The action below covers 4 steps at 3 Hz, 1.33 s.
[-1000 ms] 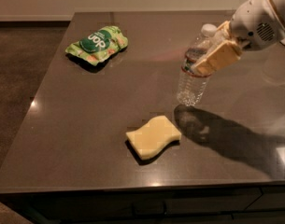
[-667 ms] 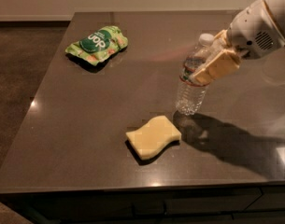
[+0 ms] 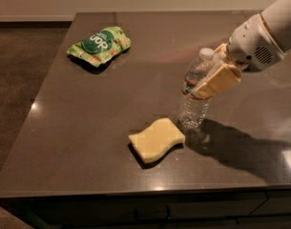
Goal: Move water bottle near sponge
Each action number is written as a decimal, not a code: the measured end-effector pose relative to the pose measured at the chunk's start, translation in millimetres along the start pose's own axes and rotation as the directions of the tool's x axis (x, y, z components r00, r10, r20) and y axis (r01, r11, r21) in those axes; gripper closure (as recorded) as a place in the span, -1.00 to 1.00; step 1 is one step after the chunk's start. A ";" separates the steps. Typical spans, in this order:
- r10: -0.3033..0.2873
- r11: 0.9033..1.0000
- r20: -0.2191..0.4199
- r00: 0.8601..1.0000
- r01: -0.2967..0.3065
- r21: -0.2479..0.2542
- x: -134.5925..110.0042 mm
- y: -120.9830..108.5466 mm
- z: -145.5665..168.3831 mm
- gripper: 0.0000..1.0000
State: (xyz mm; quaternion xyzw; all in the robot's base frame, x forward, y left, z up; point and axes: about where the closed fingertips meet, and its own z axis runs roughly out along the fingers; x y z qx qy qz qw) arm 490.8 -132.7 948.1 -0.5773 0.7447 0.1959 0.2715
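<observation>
The end effector (image 3: pixel 198 88) reaches in from the right, opening around the water bottle (image 3: pixel 192 110) across its label band, high enough to steady the slightly leaning bottle. The bottle's base is low over the table (image 3: pixel 83 113), just beside the sponge (image 3: pixel 157 139) (resting or a hair above, I can't say), so I'd judge the release is under way.

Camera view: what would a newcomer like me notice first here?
A white robot arm reaches in from the right, its gripper opening around a tilted water bottle. A pale yellow sponge lies just beside the bottle's base, and a green snack bag sits toward the dark table's far left corner.
</observation>
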 end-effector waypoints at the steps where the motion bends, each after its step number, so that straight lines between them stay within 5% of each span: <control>1: -0.003 1.000 -0.001 1.000 0.003 -0.005 2.1 1.3 2.9 -0.26; 2: -0.009 1.000 0.004 1.000 0.009 -0.013 3.2 2.0 3.4 -0.74; 3: -0.011 1.000 0.004 1.000 0.011 -0.012 1.7 2.5 3.9 -1.00; 4: -0.011 1.000 0.004 1.000 0.011 -0.012 1.7 2.5 3.9 -1.00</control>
